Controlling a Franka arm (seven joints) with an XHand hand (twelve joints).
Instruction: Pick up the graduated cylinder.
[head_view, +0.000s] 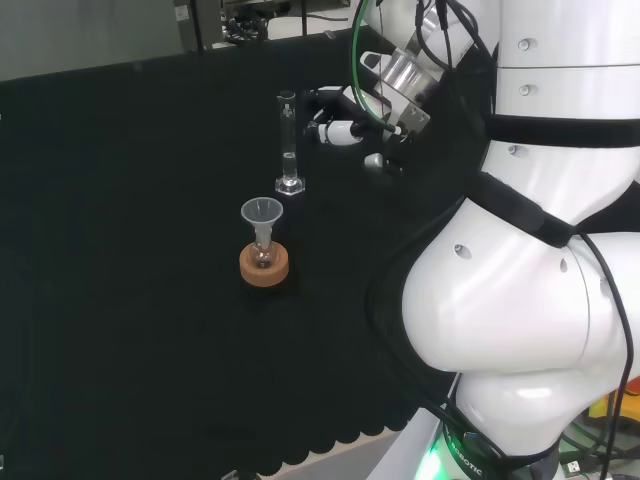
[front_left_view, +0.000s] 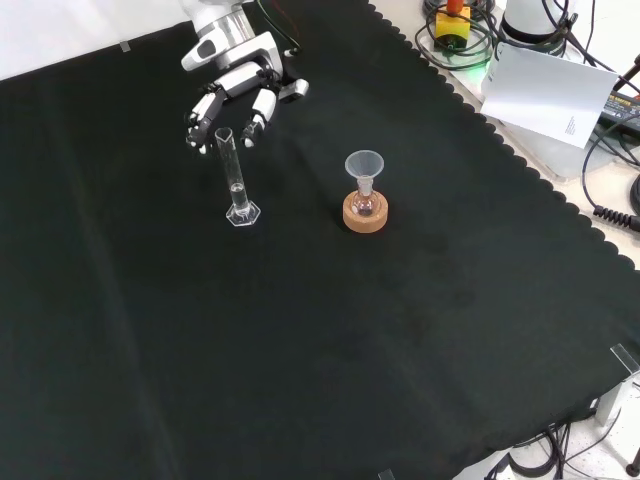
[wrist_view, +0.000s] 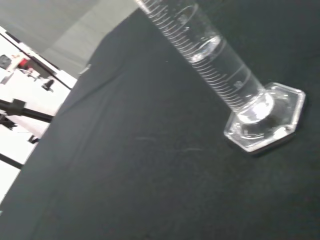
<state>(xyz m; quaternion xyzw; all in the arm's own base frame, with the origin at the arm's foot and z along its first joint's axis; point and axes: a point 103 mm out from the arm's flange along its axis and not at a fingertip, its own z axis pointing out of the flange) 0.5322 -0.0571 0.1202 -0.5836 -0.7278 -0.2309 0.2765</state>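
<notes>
A: Where is the graduated cylinder (front_left_view: 237, 180) standing?

B: Upright on its hexagonal foot on the black cloth of the bench (front_left_view: 300, 350). Taking the cork ring stand (front_left_view: 364, 212) as the mark, in the front view the cylinder is to its left and well apart from it; in the head view the cylinder (head_view: 288, 145) is behind the ring (head_view: 264, 265) and a little to its right.

A: What sits on that cork ring?

B: A small round flask (front_left_view: 364, 203) with a clear funnel (front_left_view: 364, 166) in its neck.

A: Is anything in the cylinder?

B: The wrist view shows the cylinder (wrist_view: 215, 70) with a liquid line partway up its graduated tube (clear liquid, as far as I can tell).

A: And the robot hand (front_left_view: 235, 100)?

B: In the front view it is up and to the left of the cork ring, just behind the cylinder's top. Its fingers are spread and only gently bent, pointing down toward the cylinder's rim, and they hold nothing. I cannot tell whether a fingertip touches the glass.
</notes>
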